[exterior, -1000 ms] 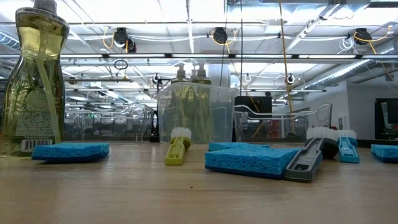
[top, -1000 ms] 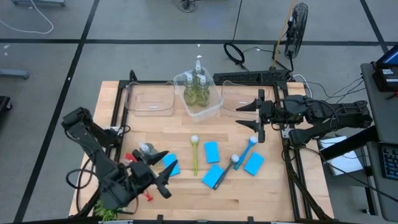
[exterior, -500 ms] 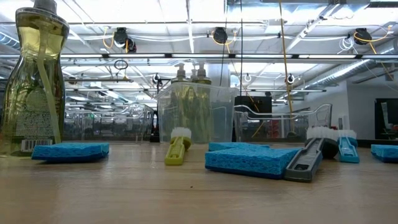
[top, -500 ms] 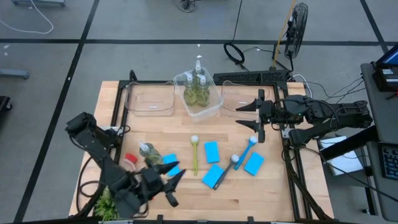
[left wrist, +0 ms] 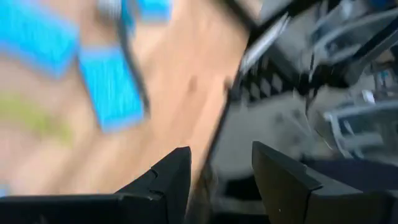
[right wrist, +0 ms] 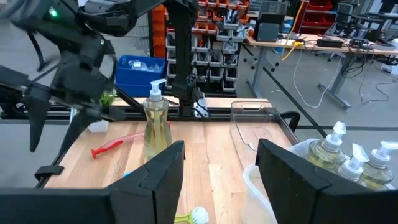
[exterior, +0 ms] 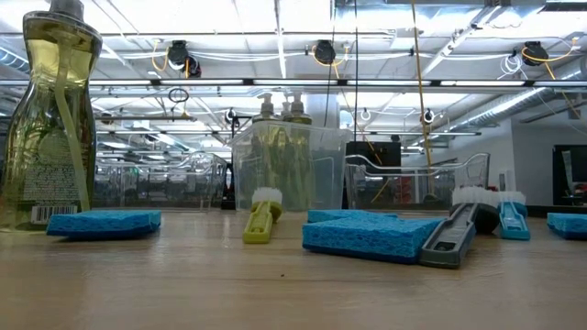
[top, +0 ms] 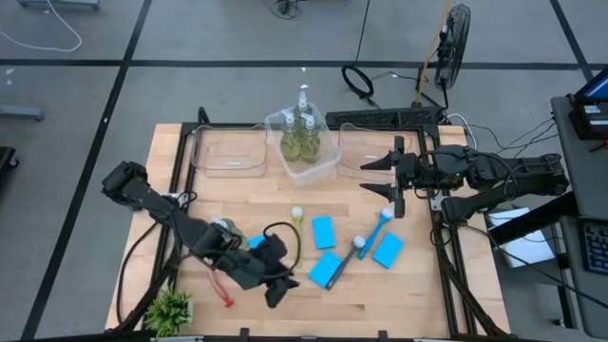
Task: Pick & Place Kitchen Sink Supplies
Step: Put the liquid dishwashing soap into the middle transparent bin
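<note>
Your left claw, fingers apart and empty, sits beside the bottle; a swing could topple it.

My left wrist camera is smeared: blue sponges show only as blurs, and the room beyond is unreadable. From above, my left arm covers most of the standing bottle. At table height the near bottle is cut off by the frame's edge.

Grey taped floor, standing fan — shelving behind
</note>
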`<state>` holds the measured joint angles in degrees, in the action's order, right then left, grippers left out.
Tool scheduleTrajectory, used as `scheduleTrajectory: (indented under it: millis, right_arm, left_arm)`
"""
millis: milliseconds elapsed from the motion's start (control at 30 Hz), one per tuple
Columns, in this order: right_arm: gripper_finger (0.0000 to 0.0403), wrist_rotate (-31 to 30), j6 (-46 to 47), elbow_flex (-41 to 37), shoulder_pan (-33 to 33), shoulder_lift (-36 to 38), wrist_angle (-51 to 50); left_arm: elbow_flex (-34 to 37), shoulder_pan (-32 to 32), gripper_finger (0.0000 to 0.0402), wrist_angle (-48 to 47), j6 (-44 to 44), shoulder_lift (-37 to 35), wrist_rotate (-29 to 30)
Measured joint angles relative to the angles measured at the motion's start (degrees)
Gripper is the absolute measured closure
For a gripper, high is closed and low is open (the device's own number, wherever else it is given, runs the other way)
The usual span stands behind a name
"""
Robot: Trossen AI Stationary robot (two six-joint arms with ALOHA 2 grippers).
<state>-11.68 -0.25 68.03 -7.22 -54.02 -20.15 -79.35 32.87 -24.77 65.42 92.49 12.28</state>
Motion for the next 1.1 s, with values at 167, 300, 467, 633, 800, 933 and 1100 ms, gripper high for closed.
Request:
scheduleTrajectory:
  millis: [167, 300, 467, 633, 800, 933, 1100]
  right_arm:
    - [0.0211, 0.0, 0.0, 0.0, 0.0, 0.0, -0.2]
    - [0.0211, 0.0, -0.5, 0.0, 0.0, 0.0, -0.3]
    - [0.0211, 0.0, -0.7, 0.0, 0.0, 0.0, -0.3]
    - [0.0211, 0.0, -0.9, 0.0, 0.0, 0.0, -0.3]
    - [0.0211, 0.0, -0.9, 0.0, 0.0, 0.0, -0.3]
    - [0.0211, 0.0, -0.7, 0.0, 0.0, 0.0, -0.8]
    - [0.0211, 0.0, 0.0, 0.0, 0.0, 0.0, -2.9]
  left_arm:
    - [0.0, 2.4, 0.0231, -1.8, 14.7, 0.0, -5.1]
    - [-2.4, 6.2, 0.0231, -4.5, 22.3, 0.0, 0.4]
    - [-8.8, 12.0, 0.0231, -19.3, 32.9, -0.1, 7.0]
    - [-15.1, 17.2, 0.0231, -37.2, 43.2, -0.1, 14.2]
    - [-19.3, 19.9, 0.0232, -52.3, 47.0, -0.1, 17.9]
    - [-19.7, 20.1, 0.0232, -61.9, 47.2, -0.1, 20.5]
    - [-18.0, 19.9, 0.0232, -65.3, 44.7, 0.2, 20.8]
